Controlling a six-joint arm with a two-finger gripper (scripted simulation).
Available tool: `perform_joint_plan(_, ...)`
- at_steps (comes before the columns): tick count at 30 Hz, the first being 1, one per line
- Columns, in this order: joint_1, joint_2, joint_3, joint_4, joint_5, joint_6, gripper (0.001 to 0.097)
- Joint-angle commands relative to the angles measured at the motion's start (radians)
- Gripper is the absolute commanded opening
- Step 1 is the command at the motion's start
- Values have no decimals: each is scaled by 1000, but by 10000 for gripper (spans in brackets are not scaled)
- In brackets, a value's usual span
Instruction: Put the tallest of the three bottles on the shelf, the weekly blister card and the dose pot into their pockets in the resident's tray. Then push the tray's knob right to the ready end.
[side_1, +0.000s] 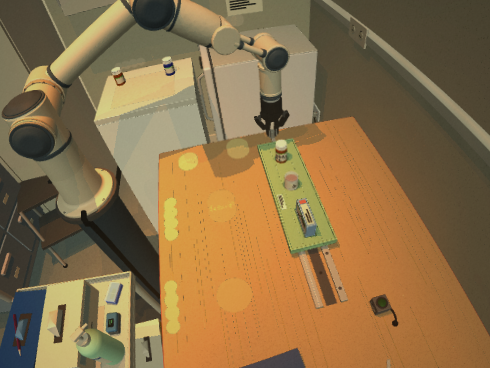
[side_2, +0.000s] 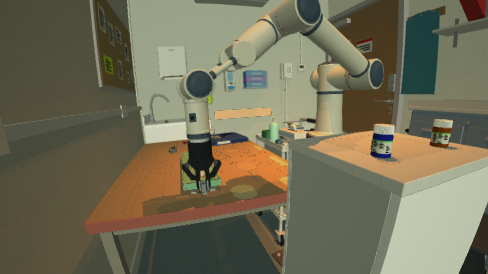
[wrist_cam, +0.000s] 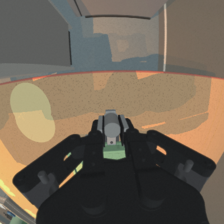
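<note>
My gripper stands at the far end of the green tray, its two fingers closed on either side of the tray's grey knob. A white-capped bottle stands in the tray's far pocket. The dose pot sits in the middle pocket and the blister card lies in the near one. A pair of rails runs out from under the tray's near end.
The white shelf cabinet behind the table carries two shorter bottles, one brown-orange and one blue. A small green button box sits near the table's front right. A cart stands at the lower left.
</note>
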Motion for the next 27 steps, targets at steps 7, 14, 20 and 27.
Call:
perform_joint_plan(7, 0, -1, -1, 0, -1, 0, 80)
perform_joint_plan(14, -2, -2, 1, 0, -2, -2, 80)
perform_joint_plan(20, -10, -4, 9, 0, -7, -10, 80)
perform_joint_plan(27, -17, -7, 16, 0, -11, -17, 80)
